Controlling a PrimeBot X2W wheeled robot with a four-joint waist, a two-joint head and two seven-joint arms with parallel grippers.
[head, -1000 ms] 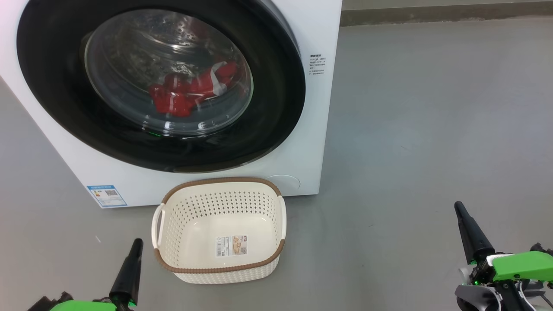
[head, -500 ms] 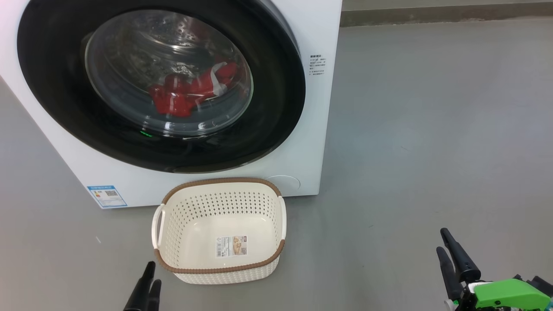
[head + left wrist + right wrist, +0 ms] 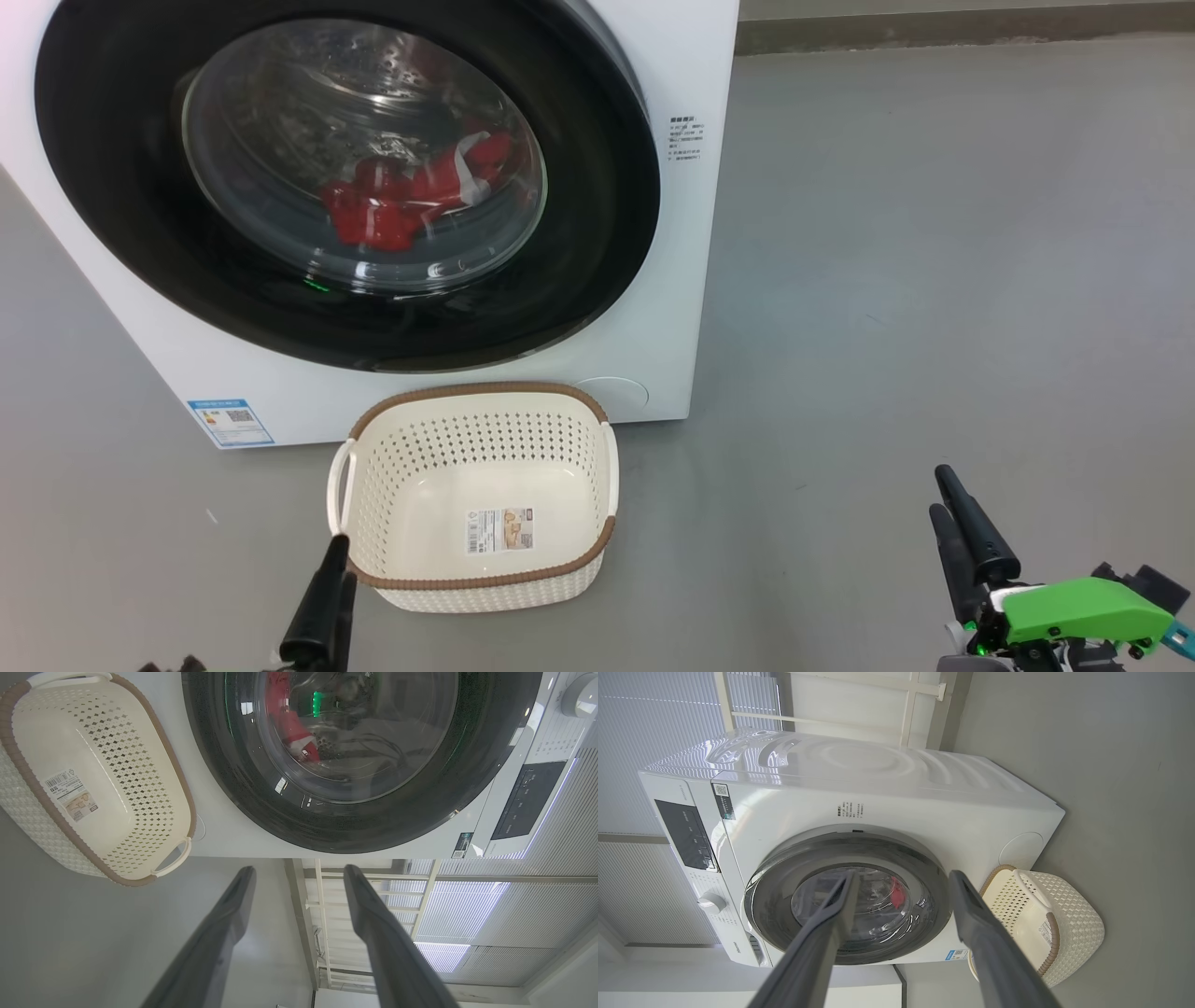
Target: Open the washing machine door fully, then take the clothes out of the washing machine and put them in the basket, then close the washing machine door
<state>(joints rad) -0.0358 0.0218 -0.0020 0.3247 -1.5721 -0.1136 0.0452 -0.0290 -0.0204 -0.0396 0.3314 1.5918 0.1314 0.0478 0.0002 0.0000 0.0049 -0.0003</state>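
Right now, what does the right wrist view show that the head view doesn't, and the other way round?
Right wrist view, not head: the washing machine top, its control panel and dial. Head view, not right wrist: the left hand, open, beside the basket. Both: the closed washing machine door, the red clothes behind its glass, the empty basket, the open right hand.

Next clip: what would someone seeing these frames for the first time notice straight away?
The glossy black washing machine door, shut, dominates the upper left of the head view, with the bright red clothes showing through it. Just in front of it on the grey floor stands the cream basket, no clothes in it. The left gripper and right gripper hang open along the head view's bottom edge.
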